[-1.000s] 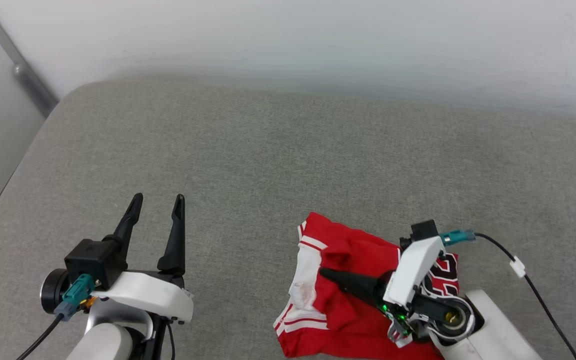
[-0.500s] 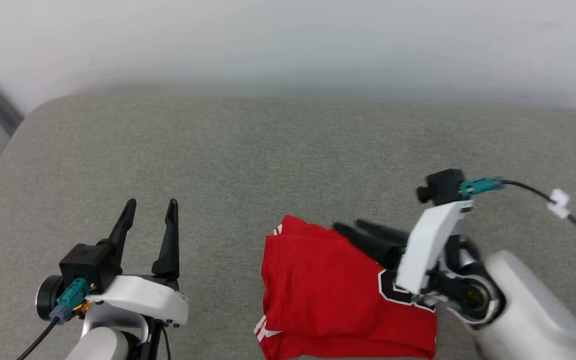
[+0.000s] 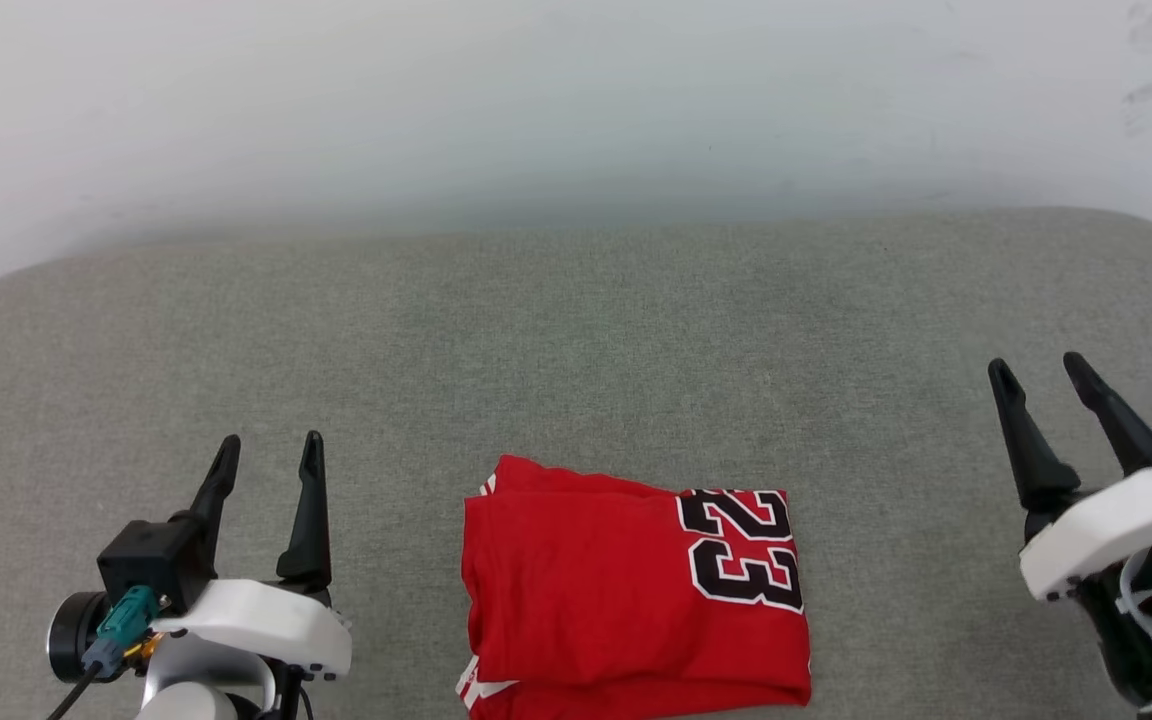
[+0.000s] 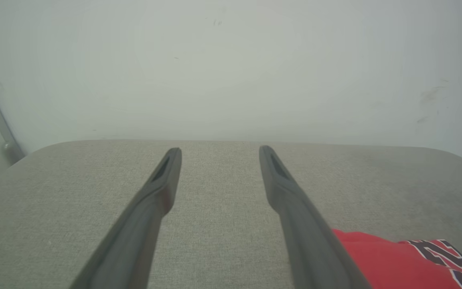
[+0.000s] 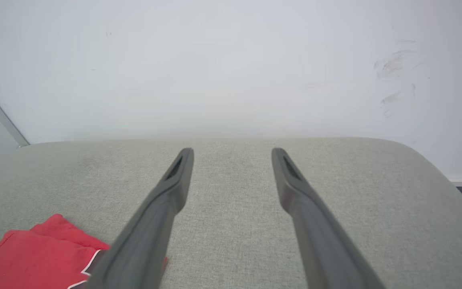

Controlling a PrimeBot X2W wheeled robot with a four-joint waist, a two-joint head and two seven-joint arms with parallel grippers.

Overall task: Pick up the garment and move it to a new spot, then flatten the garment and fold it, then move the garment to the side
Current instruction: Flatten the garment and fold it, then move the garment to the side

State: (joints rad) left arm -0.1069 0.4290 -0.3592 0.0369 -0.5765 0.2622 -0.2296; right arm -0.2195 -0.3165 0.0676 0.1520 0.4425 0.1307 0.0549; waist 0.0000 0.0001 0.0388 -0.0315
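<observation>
1. One garment (image 3: 596, 600), a red shirt, lies folded into a compact rectangle on the grey fabric surface (image 3: 576, 340), near its front edge and between the two grippers, touching neither.
2. Two black, white-edged digits, "23" (image 3: 742, 550), show on the right part of the garment's upper face. Two bits of red-and-white striped trim (image 3: 477, 686) peep out at its left corners.
3. Two grippers are visible, each with two long dark fingers, four in all.
4. Left gripper (image 3: 272, 440): fingers spread apart and empty, pointing toward the wall (image 3: 576, 100). It hangs over bare fabric to the left of the garment. In the left wrist view (image 4: 219, 149), a red corner of the garment (image 4: 379, 261) shows beside the right-hand finger.
5. Right gripper (image 3: 1037, 365): fingers likewise parted and holding nothing, well to the right of the garment. In the right wrist view (image 5: 232, 150), one red corner of the garment (image 5: 34, 257) lies at lower left, partly behind the left-hand finger.
6. One pale wall stands behind the surface, with several faint scuff marks (image 5: 391, 68) toward its right.
</observation>
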